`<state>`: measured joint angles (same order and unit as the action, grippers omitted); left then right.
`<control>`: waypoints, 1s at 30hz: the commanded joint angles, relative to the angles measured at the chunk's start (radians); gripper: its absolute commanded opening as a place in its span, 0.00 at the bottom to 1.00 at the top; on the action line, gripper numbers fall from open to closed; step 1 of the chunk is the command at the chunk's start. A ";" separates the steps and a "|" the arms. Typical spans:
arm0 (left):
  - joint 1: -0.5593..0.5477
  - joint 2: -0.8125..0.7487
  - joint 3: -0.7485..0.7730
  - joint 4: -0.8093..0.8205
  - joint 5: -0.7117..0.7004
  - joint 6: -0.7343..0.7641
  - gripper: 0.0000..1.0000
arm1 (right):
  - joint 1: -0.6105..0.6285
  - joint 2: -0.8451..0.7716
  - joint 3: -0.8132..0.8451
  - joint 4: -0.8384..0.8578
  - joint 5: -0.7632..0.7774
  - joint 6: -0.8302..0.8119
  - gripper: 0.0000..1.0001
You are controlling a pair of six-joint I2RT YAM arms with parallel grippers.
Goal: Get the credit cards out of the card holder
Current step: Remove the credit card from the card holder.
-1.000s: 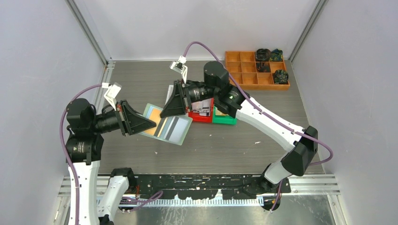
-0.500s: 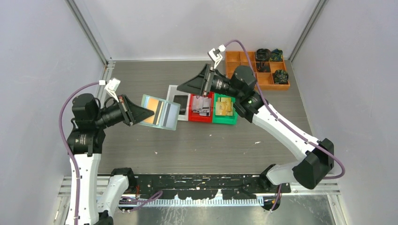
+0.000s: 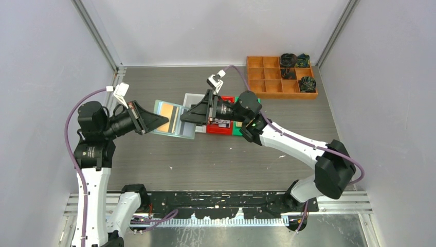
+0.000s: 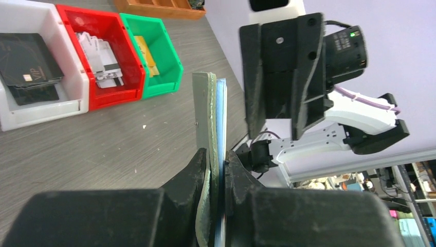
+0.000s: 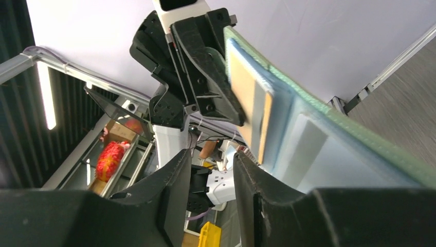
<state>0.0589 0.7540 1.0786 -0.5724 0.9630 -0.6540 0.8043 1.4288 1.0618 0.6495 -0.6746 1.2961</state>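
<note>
The mint-green card holder (image 3: 177, 121) hangs above the table, and my left gripper (image 3: 156, 123) is shut on its left edge. From the left wrist I see it edge-on (image 4: 204, 110) between the fingers. A gold credit card (image 3: 165, 116) and a dark-striped one show in its clear pockets; the gold credit card (image 5: 248, 85) also shows in the right wrist view. My right gripper (image 3: 183, 119) is at the holder's right edge, open, with nothing between its fingers (image 5: 177, 177). The holder (image 5: 334, 136) lies just beside the right-hand finger.
To the right of the holder stand a white bin (image 4: 36, 110) with black cards (image 4: 28, 62), a red bin (image 4: 115, 95) with pale cards (image 4: 103, 56), and a green bin (image 4: 165, 85) with a gold card (image 4: 146, 51). An orange divided tray (image 3: 270, 88) is at the back right.
My right gripper left the holder, swung over the bins and opened, then came back to the holder's right edge. The left gripper moved the holder a little toward the back.
</note>
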 commanded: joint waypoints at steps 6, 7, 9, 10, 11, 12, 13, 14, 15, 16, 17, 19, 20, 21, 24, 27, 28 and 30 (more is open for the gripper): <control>-0.002 -0.023 0.038 0.166 0.080 -0.122 0.00 | 0.035 0.071 0.025 0.193 -0.003 0.067 0.40; -0.002 -0.023 0.038 0.175 0.084 -0.128 0.00 | 0.036 0.073 0.024 0.193 -0.003 0.066 0.40; -0.001 -0.025 0.037 0.185 0.085 -0.137 0.00 | 0.036 0.067 0.020 0.184 0.001 0.056 0.40; -0.001 -0.026 0.033 0.191 0.087 -0.145 0.00 | 0.037 0.066 0.020 0.178 0.003 0.049 0.40; -0.002 -0.027 0.028 0.200 0.089 -0.157 0.00 | 0.037 0.065 0.022 0.169 0.004 0.042 0.40; -0.002 -0.029 0.023 0.210 0.091 -0.165 0.00 | 0.039 0.065 0.025 0.168 0.005 0.039 0.40; -0.001 -0.029 0.019 0.214 0.089 -0.168 0.00 | 0.041 0.068 0.029 0.172 0.006 0.039 0.40; -0.001 -0.030 0.016 0.216 0.089 -0.169 0.00 | 0.045 0.072 0.033 0.175 0.006 0.039 0.40; -0.002 -0.031 0.011 0.219 0.089 -0.171 0.00 | 0.049 0.081 0.044 0.181 0.006 0.040 0.40; -0.002 -0.032 0.008 0.219 0.087 -0.172 0.00 | 0.054 0.090 0.051 0.192 0.005 0.045 0.40; -0.002 -0.030 0.006 0.220 0.087 -0.173 0.00 | 0.060 0.101 0.061 0.212 0.002 0.055 0.40; -0.001 -0.028 0.000 0.217 0.084 -0.174 0.00 | 0.070 0.126 0.078 0.283 0.002 0.092 0.39; -0.001 -0.028 -0.003 0.218 0.084 -0.176 0.00 | 0.073 0.137 0.081 0.330 0.005 0.118 0.39; -0.001 -0.028 -0.006 0.218 0.084 -0.175 0.00 | 0.073 0.147 0.083 0.371 0.011 0.152 0.39; -0.002 -0.028 -0.021 0.219 0.084 -0.174 0.04 | 0.073 0.168 0.089 0.453 0.031 0.195 0.37; -0.002 -0.026 -0.030 0.221 0.086 -0.174 0.09 | 0.073 0.174 0.095 0.442 0.053 0.191 0.34; -0.001 -0.027 -0.033 0.220 0.088 -0.174 0.10 | 0.073 0.174 0.095 0.431 0.065 0.181 0.31; -0.002 -0.030 -0.035 0.221 0.090 -0.175 0.10 | 0.073 0.161 0.096 0.362 0.099 0.146 0.22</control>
<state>0.0727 0.7303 1.0576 -0.3824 0.9791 -0.8082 0.8536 1.6112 1.0870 0.9638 -0.6689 1.4559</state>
